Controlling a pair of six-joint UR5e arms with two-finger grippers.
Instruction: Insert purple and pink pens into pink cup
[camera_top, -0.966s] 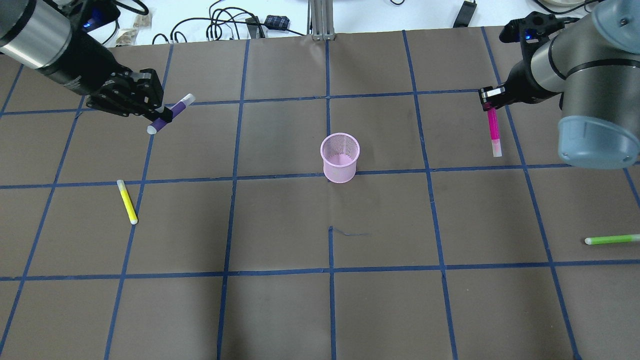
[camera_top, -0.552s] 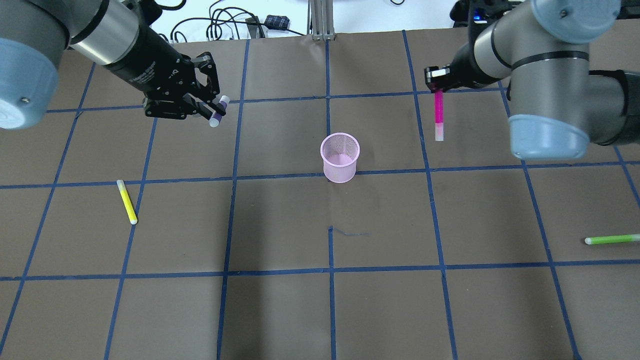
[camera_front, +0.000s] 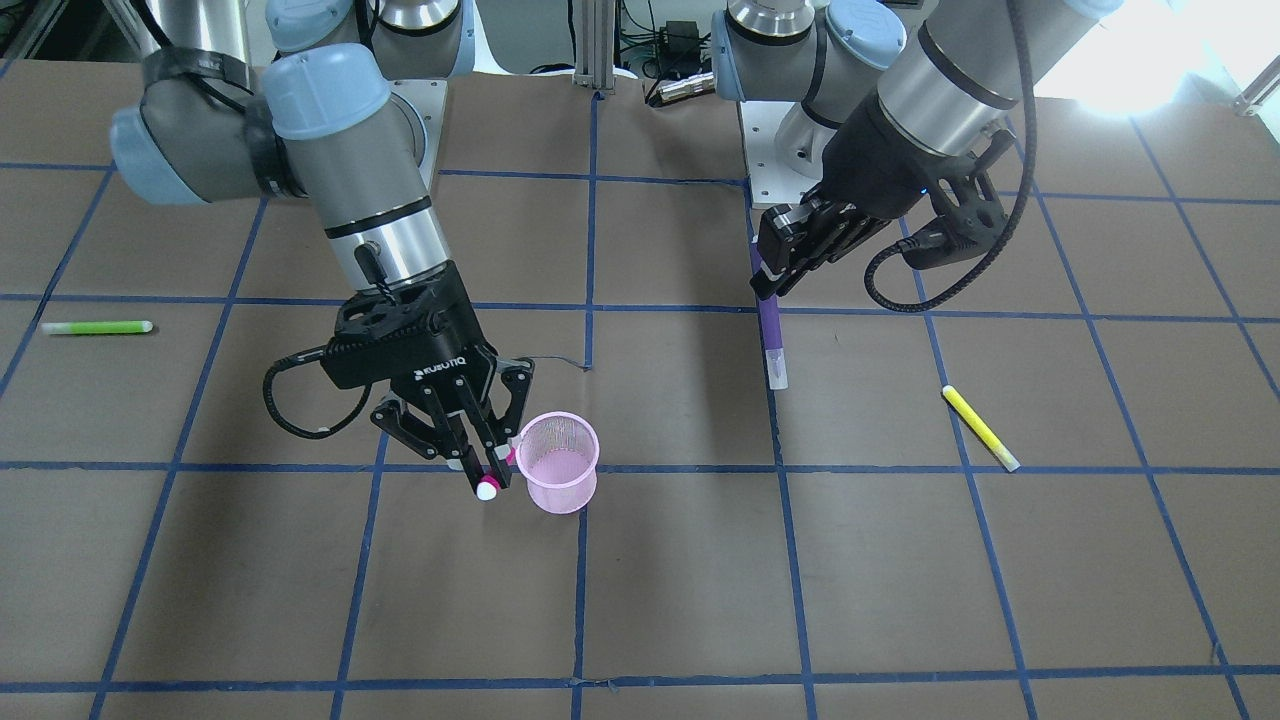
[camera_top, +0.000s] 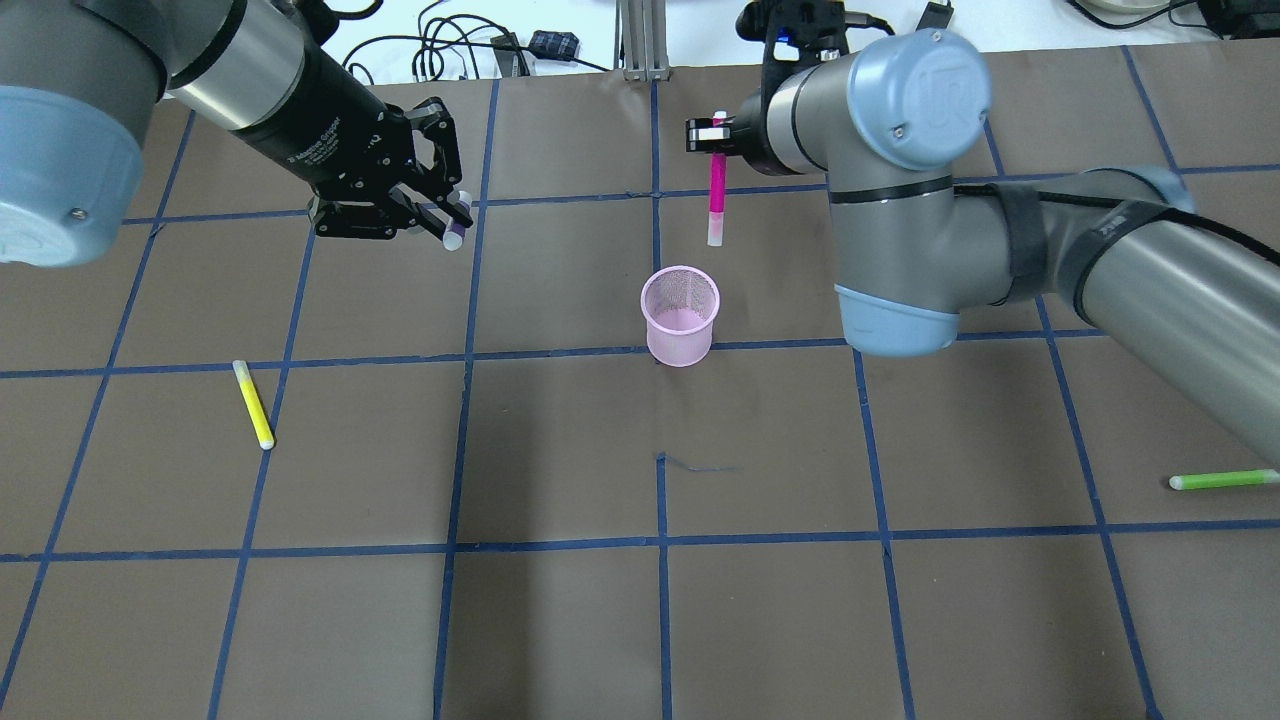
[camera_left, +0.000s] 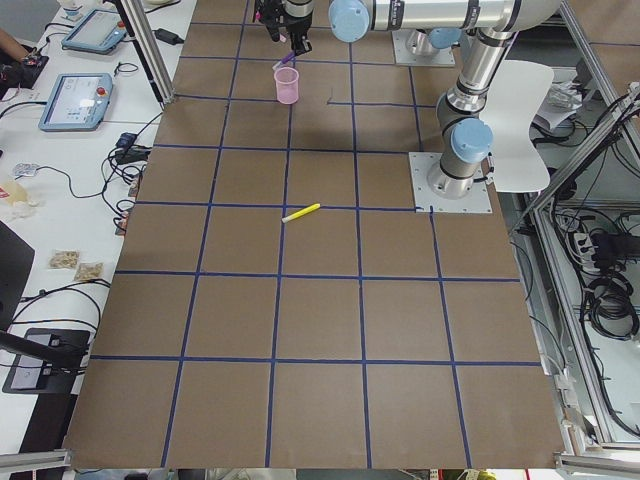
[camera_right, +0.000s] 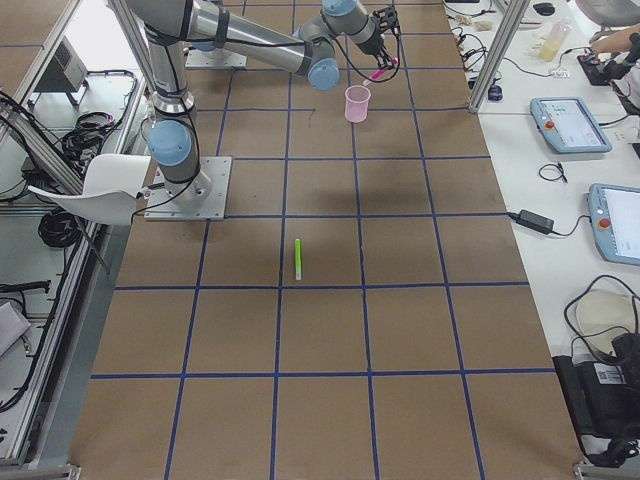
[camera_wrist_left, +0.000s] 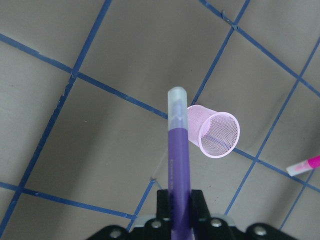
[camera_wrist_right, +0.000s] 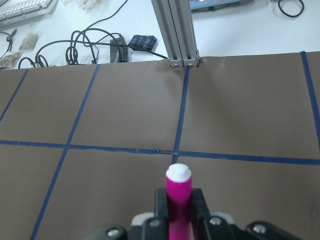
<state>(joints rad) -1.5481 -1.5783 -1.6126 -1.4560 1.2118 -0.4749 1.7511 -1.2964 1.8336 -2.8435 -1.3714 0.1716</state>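
Observation:
The pink mesh cup (camera_top: 681, 315) stands upright mid-table; it also shows in the front view (camera_front: 560, 462). My right gripper (camera_top: 716, 140) is shut on the pink pen (camera_top: 715, 205) and holds it aslant in the air, close to the cup's rim and outside it; the front view shows the gripper (camera_front: 490, 470) just beside the cup. My left gripper (camera_top: 440, 215) is shut on the purple pen (camera_front: 772, 340), which hangs aslant well off to the cup's side. The left wrist view shows the purple pen (camera_wrist_left: 177, 165) with the cup (camera_wrist_left: 218, 134) beyond its tip.
A yellow pen (camera_top: 253, 403) lies on the robot's left part of the table. A green pen (camera_top: 1222, 479) lies at the right edge. Cables (camera_top: 460, 50) and an aluminium post (camera_top: 645, 40) sit past the far edge.
My right arm has swung left with the pink pen to the cup. My left arm has moved right toward the cup and turned the purple pen more upright.

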